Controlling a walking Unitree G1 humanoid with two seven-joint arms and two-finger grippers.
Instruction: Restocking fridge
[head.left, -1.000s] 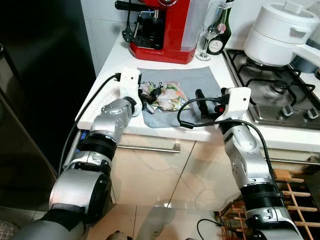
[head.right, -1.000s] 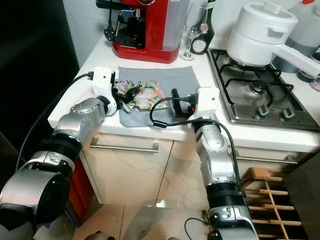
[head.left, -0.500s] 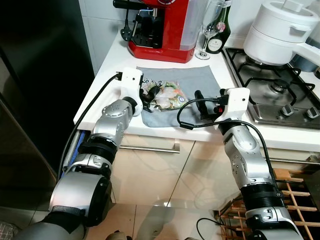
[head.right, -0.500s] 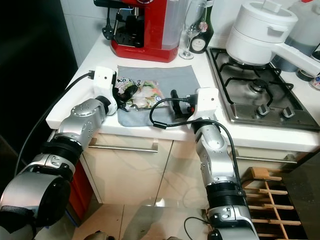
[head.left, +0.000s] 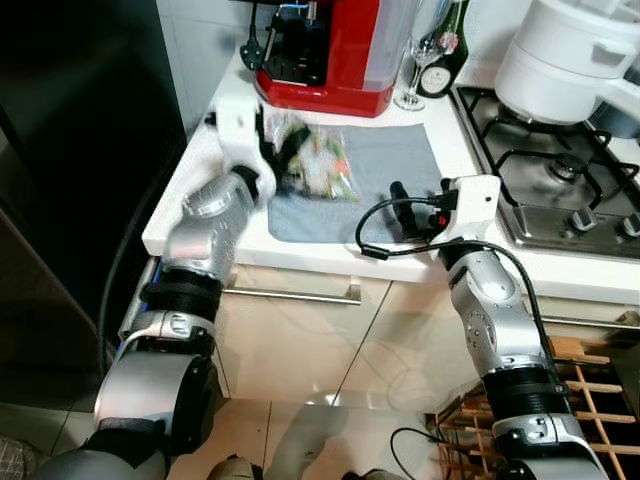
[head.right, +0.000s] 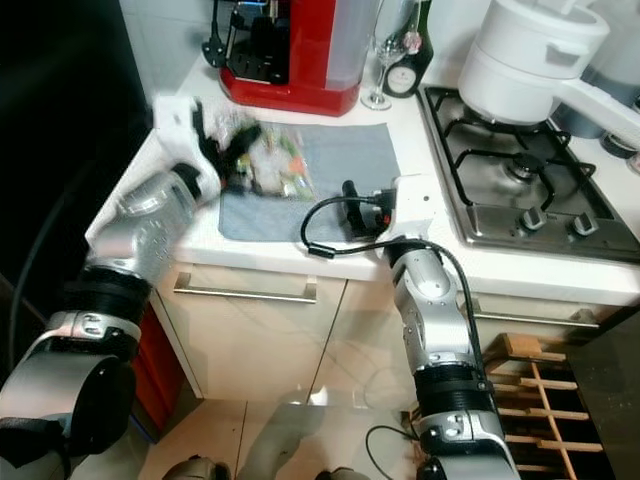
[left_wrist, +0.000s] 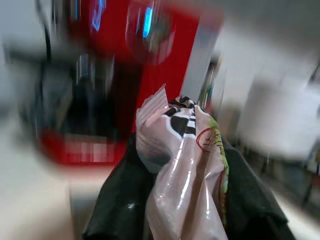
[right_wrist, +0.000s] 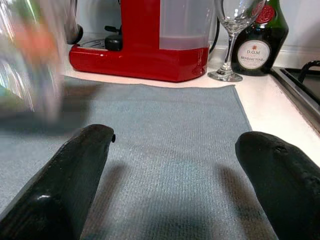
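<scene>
A clear plastic bag of food (head.left: 318, 163) hangs lifted above the grey cloth (head.left: 385, 160) on the white counter, blurred by motion. My left gripper (head.left: 291, 158) is shut on the bag, and the left wrist view has the bag (left_wrist: 185, 165) pinched between its black fingers (left_wrist: 117, 205). My right gripper (head.left: 400, 205) rests low over the near edge of the cloth, open with nothing between its fingers (right_wrist: 75, 175). The blurred bag (right_wrist: 30, 60) passes at the side of the right wrist view.
A red coffee machine (head.left: 330, 50) stands at the back of the counter, with a wine glass (head.left: 418, 60) and a dark bottle (head.left: 443, 50) beside it. A white pot (head.left: 565, 55) sits on the gas hob (head.left: 560, 170) at the right. A dark fridge front (head.left: 80, 150) stands at the left.
My left gripper has lifted the bag off the cloth and swung it up and left. The right arm has stayed in place. The camera has tilted slightly.
</scene>
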